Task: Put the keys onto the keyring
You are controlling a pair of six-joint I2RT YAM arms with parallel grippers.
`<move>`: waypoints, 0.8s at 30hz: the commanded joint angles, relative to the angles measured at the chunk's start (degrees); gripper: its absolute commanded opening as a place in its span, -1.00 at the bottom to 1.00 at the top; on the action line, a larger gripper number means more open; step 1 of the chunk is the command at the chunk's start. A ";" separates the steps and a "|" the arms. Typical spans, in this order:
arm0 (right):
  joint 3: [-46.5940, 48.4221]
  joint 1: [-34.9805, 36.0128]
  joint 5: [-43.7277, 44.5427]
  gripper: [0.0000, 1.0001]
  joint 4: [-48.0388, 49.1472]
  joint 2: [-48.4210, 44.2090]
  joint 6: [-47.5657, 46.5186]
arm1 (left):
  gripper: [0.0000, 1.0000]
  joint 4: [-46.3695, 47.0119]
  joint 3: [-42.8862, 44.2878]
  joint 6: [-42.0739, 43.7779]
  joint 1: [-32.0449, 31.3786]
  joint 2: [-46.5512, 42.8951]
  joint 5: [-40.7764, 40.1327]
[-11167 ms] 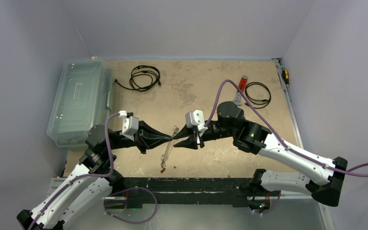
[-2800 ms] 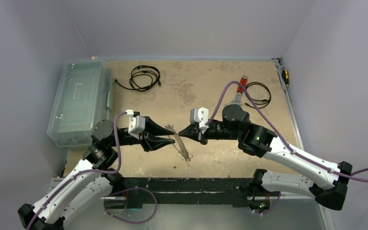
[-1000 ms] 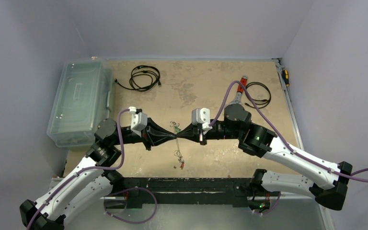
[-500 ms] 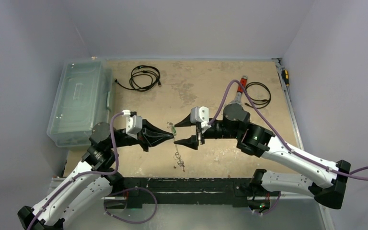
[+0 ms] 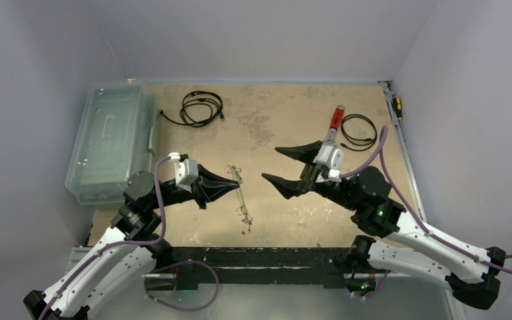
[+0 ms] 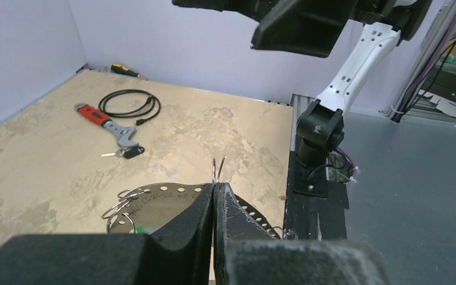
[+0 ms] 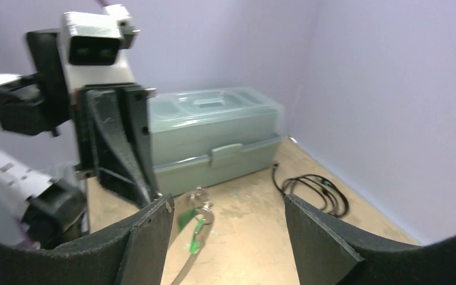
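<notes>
Here left gripper (image 5: 235, 181) pinches the keyring (image 5: 241, 201); right gripper (image 5: 271, 164) gapes.

Thin shiny metal keyring (image 5: 241, 198); mottled, matt tan tabletop (image 5: 273, 127).

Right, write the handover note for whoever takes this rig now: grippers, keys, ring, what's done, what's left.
Grippers: the left gripper is shut on the rim of the large thin grey metal keyring. The right gripper is open and empty, apart from the ring.
Keys: a green-tagged small metal key and a few others hang at the ring. A black-headed small key lies on the table beside the red-handled metal wrench.
Done: some keys appear threaded.
Left: fetch the black-headed key and thread it, likely with the right arm.
</notes>
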 commanded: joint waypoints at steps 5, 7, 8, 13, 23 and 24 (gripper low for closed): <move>-5.33 0.17 26.83 0.48 5.58 -3.99 9.45 | -1.00 -1.97 3.28 1.74 -0.06 -0.17 -5.49; -5.62 0.17 32.11 0.48 4.48 -3.72 11.69 | -1.00 -2.74 3.48 2.06 -0.07 -0.08 -6.66; -5.97 0.17 34.17 0.48 4.39 -3.62 12.66 | -1.00 -3.19 3.58 2.26 -0.04 -0.10 -7.37; -4.98 0.17 40.88 0.48 2.19 -1.93 14.57 | -1.00 -6.20 4.44 3.75 -0.09 0.14 -12.96; 20.54 0.25 44.69 0.83 -13.03 9.17 53.26 | -1.00 -8.91 4.94 4.79 -0.07 -0.78 -19.16; 23.32 0.25 46.21 0.84 -17.47 12.48 57.84 | -1.00 -8.90 4.91 4.80 -0.04 -0.64 -19.31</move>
